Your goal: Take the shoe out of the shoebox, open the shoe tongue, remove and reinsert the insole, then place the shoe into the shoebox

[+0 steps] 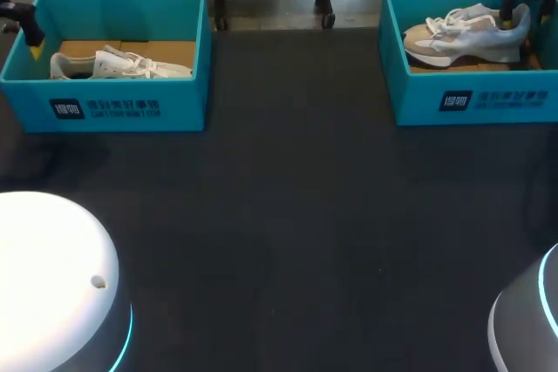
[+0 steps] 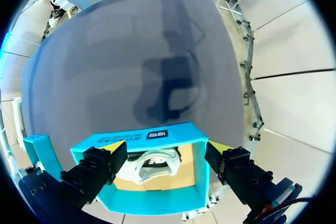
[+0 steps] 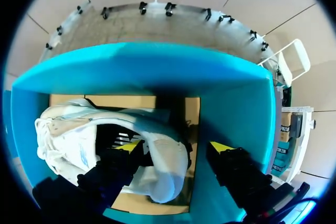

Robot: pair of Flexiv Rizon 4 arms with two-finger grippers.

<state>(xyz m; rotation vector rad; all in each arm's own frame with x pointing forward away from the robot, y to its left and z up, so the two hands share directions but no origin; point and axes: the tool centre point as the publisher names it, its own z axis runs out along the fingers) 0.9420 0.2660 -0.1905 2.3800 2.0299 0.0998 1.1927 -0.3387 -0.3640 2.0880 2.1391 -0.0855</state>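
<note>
Two teal shoeboxes stand at the back of the table. In the left shoebox [image 1: 105, 106] a white shoe [image 1: 118, 64] lies flat. My left gripper [image 2: 165, 148] hangs open above this box [image 2: 157, 200], the white shoe [image 2: 152, 165] below and between its fingers, untouched. In the right shoebox [image 1: 471, 98] a pale grey-and-white shoe [image 1: 462, 37] stands with its heel at the right. My right gripper [image 3: 174, 147] is open around that heel [image 3: 170, 166]: one finger sits over the shoe's opening, the other outside the heel, with a gap.
The dark table top [image 1: 288, 233] stretches in front of both boxes. The two round arm bases [image 1: 52, 285] sit at the near corners. The right box's walls [image 3: 236, 108] stand close around my right gripper.
</note>
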